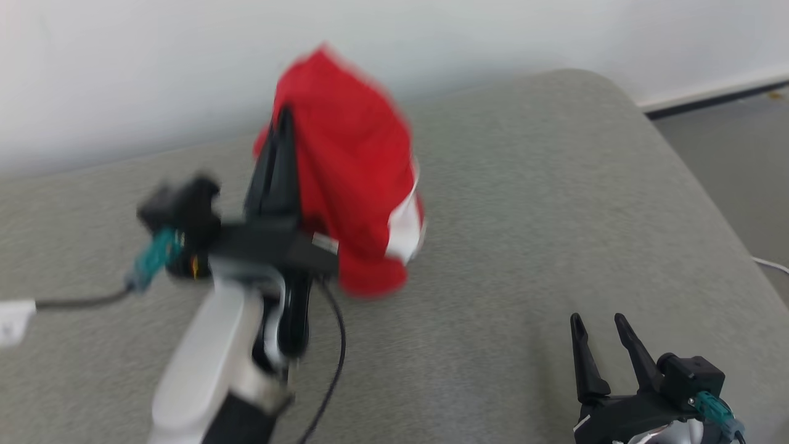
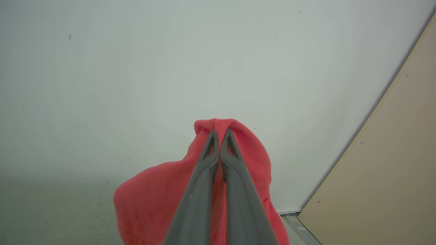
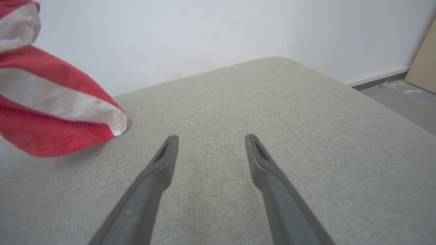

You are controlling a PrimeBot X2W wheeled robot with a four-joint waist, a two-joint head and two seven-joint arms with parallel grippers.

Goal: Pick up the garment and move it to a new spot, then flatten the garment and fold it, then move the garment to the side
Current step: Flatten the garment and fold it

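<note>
The garment (image 1: 351, 179) is red cloth with white stripes, bunched and hanging above the grey cushion (image 1: 524, 203) in the head view. My left gripper (image 1: 285, 117) is shut on the garment's upper part, fingers pointing up. In the left wrist view the two fingers press together with the red garment (image 2: 153, 200) draped around my left gripper (image 2: 219, 133). My right gripper (image 1: 596, 322) stands open at the lower right, nothing between its fingers. The right wrist view shows my right gripper (image 3: 210, 137) over bare cushion, with the garment (image 3: 51, 112) off to its left, its lower end near the cushion.
A white wall (image 1: 185, 61) runs behind the cushion. Grey floor (image 1: 739, 142) lies at the right past the cushion's rounded edge, with a tan board (image 2: 385, 170) leaning by the wall. A black cable (image 1: 336, 357) hangs from my left arm.
</note>
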